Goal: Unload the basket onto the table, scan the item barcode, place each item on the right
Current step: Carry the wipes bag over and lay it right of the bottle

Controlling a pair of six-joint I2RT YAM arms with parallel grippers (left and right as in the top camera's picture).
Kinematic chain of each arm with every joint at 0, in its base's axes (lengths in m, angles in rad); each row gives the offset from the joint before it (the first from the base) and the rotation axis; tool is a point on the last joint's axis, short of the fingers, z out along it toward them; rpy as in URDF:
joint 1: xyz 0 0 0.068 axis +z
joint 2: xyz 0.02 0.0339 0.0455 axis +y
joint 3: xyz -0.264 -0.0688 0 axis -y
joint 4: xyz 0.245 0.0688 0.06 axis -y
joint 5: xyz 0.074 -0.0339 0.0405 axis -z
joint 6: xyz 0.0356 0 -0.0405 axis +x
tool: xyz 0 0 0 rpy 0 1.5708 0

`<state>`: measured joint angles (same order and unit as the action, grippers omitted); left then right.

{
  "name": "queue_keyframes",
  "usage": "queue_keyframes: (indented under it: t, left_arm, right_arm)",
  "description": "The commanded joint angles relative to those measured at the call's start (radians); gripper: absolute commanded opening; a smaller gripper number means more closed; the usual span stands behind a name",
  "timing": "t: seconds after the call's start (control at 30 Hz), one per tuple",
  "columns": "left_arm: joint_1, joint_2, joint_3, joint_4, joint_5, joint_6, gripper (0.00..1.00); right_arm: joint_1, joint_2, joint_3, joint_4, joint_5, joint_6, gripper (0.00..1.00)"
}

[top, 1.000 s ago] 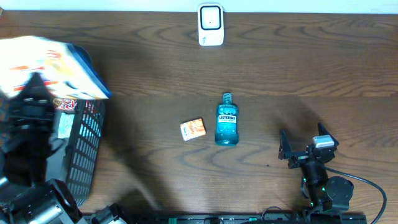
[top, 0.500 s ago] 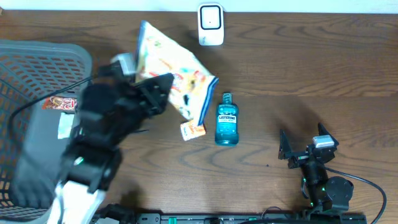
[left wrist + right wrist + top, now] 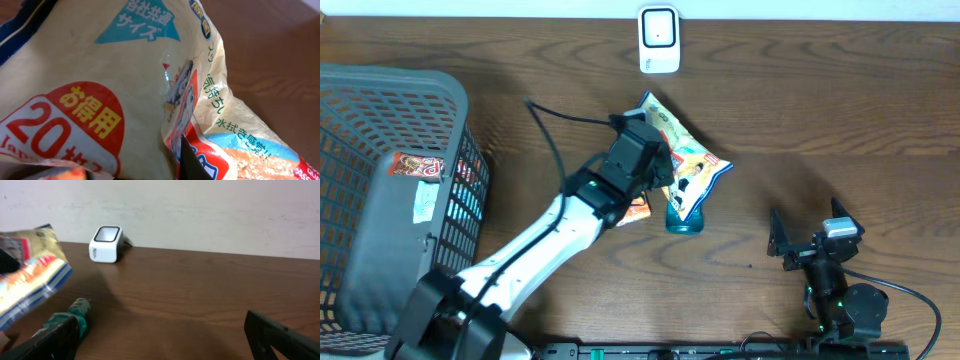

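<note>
Overhead view: we find the left fingers (image 3: 655, 160) clamped on the bag (image 3: 692, 172), which they hold above the bench (image 3: 840, 110) at frame centre. The bag partly hides the bottle (image 3: 684, 222) and sits beside the box (image 3: 638, 207) under it. The scanner (image 3: 659, 40) stands at the top centre edge, well apart from the bag, straight up the frame and slightly left.

The bag's long axis runs from upper left to lower right, so its upper-left end is the end nearer the scanner. The left wrist view shows printed foil, dark fingertips and some of the bench; we see no barcode in any view, so we cannot tell which face carries it.

The right fingers (image 3: 776, 238) stand wide apart and empty at lower right, well away from both bag and scanner. The basket (image 3: 380, 72) fills the left edge.

We judge the left arm to be the working arm: it must carry the bag a little to the right and let it go on the bench.
</note>
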<state>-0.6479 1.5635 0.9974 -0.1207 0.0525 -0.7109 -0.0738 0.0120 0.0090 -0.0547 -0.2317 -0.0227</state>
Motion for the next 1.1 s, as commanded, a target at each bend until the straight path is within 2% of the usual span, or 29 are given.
queue_keyframes:
  t: [0.0, 0.27, 0.67, 0.83, 1.07]
  left_arm:
    - [-0.043, 0.023, 0.015, 0.031, -0.016, 0.043, 0.07]
    - [-0.103, 0.037, 0.014, 0.09, -0.02, 0.09, 0.07]
    - [-0.113, 0.175, 0.014, 0.211, 0.017, 0.095, 0.07]
    - [-0.116, 0.195, 0.014, 0.245, 0.017, 0.225, 0.08]
    - [-0.117, 0.28, 0.014, 0.311, 0.018, 0.237, 0.07]
  right_arm:
    - [0.003, -0.005, -0.003, -0.001, 0.001, -0.001, 0.99]
    - [0.003, -0.005, -0.003, -0.001, 0.001, -0.001, 0.99]
    - [0.003, -0.005, -0.003, -0.001, 0.001, -0.001, 0.99]
    - [0.003, -0.005, -0.003, -0.001, 0.001, -0.001, 0.99]
    - [0.003, -0.005, -0.003, -0.001, 0.001, -0.001, 0.99]
